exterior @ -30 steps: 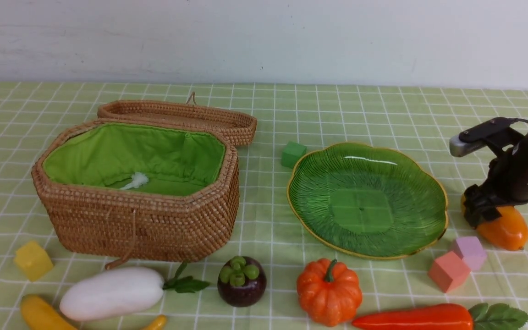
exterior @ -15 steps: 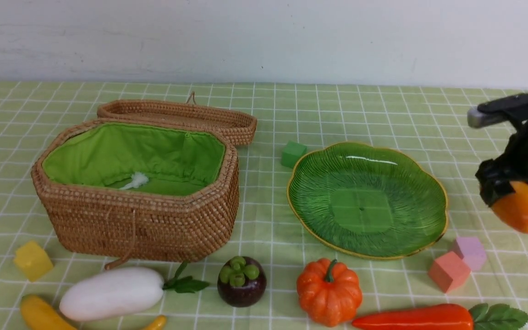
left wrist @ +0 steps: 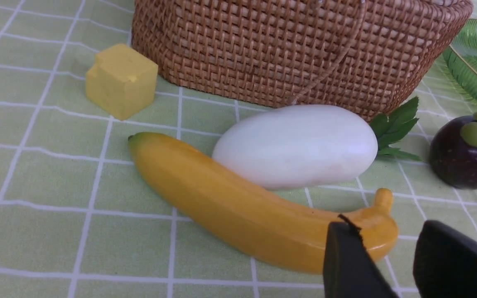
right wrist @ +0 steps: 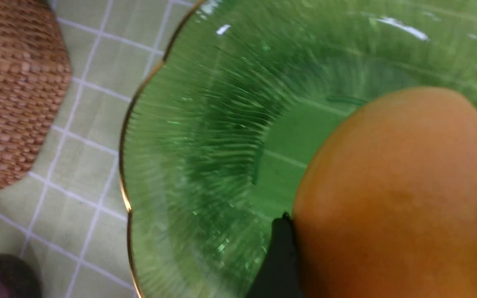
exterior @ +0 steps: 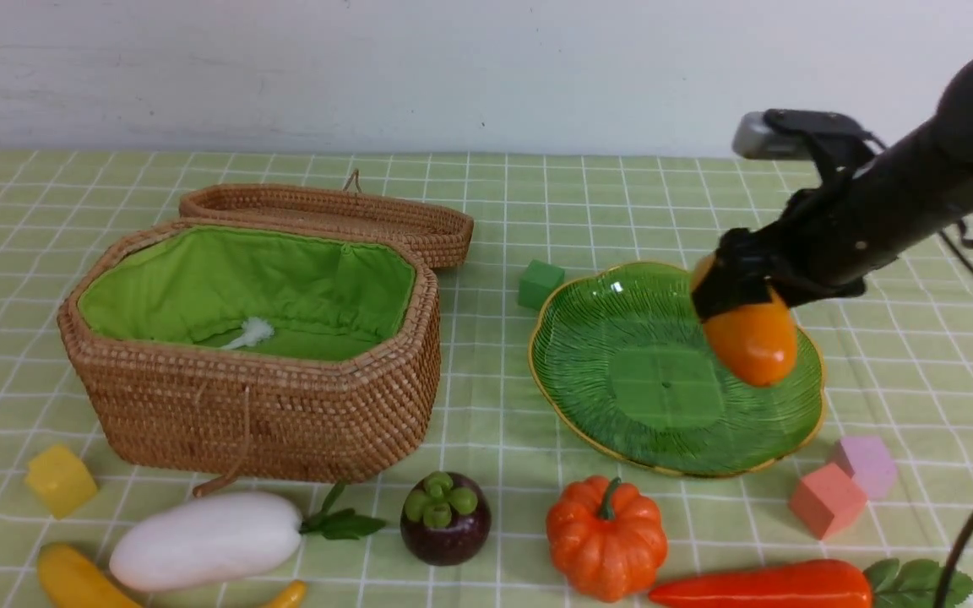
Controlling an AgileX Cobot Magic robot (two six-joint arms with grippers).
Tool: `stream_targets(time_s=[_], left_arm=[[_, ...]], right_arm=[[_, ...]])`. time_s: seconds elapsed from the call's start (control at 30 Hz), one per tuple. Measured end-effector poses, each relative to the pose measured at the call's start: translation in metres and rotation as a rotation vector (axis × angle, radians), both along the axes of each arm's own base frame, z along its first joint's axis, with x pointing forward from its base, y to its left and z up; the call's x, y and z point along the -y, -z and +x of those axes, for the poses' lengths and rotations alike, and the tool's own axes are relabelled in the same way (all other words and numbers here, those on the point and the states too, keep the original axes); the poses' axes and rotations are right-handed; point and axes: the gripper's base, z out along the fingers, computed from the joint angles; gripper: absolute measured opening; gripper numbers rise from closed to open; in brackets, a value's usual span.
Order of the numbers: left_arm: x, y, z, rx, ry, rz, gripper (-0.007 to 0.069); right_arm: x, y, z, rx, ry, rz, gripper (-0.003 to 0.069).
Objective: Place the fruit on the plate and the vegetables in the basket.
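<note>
My right gripper (exterior: 727, 291) is shut on the orange-yellow mango (exterior: 752, 342) and holds it in the air over the right half of the green plate (exterior: 622, 363). In the right wrist view the mango (right wrist: 396, 174) fills the space between the jaws above the plate (right wrist: 205, 136). My left gripper (left wrist: 391, 265) is open and empty, low beside the banana (left wrist: 222, 203) and the white radish (left wrist: 296, 145). The mangosteen (exterior: 446, 519), pumpkin (exterior: 606, 540) and carrot (exterior: 765, 584) lie along the front edge. The open basket (exterior: 258, 414) stands at the left.
The basket's lid (exterior: 326, 207) lies behind it. Foam cubes sit about: a yellow cube (exterior: 60, 480) front left, a green cube (exterior: 540, 283) behind the plate, and a pink cube (exterior: 826, 500) and a lilac cube (exterior: 865, 464) at the plate's front right.
My right gripper has lifted the mango off the cloth to the right of the plate and carried it up and left over the plate. Nothing else has moved.
</note>
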Motion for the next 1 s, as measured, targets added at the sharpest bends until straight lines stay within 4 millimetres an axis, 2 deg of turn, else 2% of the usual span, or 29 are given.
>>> stream_targets(time_s=[0.07,0.1,0.13,0.17,0.23,0.37,0.47,0.57,0.77,0.97,1.0], left_arm=[[0.000,0.000,0.000,0.000,0.000,0.000,0.0239],[0.000,0.000,0.000,0.000,0.000,0.000,0.0239],[0.000,0.000,0.000,0.000,0.000,0.000,0.0239],[0.000,0.000,0.000,0.000,0.000,0.000,0.0239],[0.000,0.000,0.000,0.000,0.000,-0.001,0.0239],[0.000,0.000,0.000,0.000,0.000,-0.001,0.0239],[0.000,0.000,0.000,0.000,0.000,-0.001,0.0239],[0.000,0.000,0.000,0.000,0.000,-0.001,0.0239],[0.000,0.000,0.000,0.000,0.000,-0.001,0.0239],[0.000,0.000,0.000,0.000,0.000,-0.001,0.0239],[0.000,0.000,0.000,0.000,0.000,-0.001,0.0239]], right_arm=[[-0.006,0.009,0.004,0.006,0.000,-0.003,0.0581],[-0.011,0.022,0.009,-0.001,-0.005,-0.014,0.0581],[-0.011,0.022,0.009,0.002,-0.003,-0.014,0.0581],[-0.012,0.033,0.013,-0.011,0.008,-0.029,0.0581],[-0.011,0.041,0.014,-0.029,0.024,-0.043,0.0581],[-0.006,0.045,0.015,-0.043,0.068,-0.085,0.0581],[-0.003,0.043,0.014,-0.057,0.095,-0.116,0.0636],[0.001,0.032,0.009,-0.053,0.085,-0.154,0.0678],[0.004,0.004,0.000,-0.001,0.076,-0.175,0.0649],[0.004,-0.043,-0.025,0.061,0.004,-0.163,0.0589],[-0.001,-0.057,-0.038,0.075,-0.070,-0.162,0.0585]])
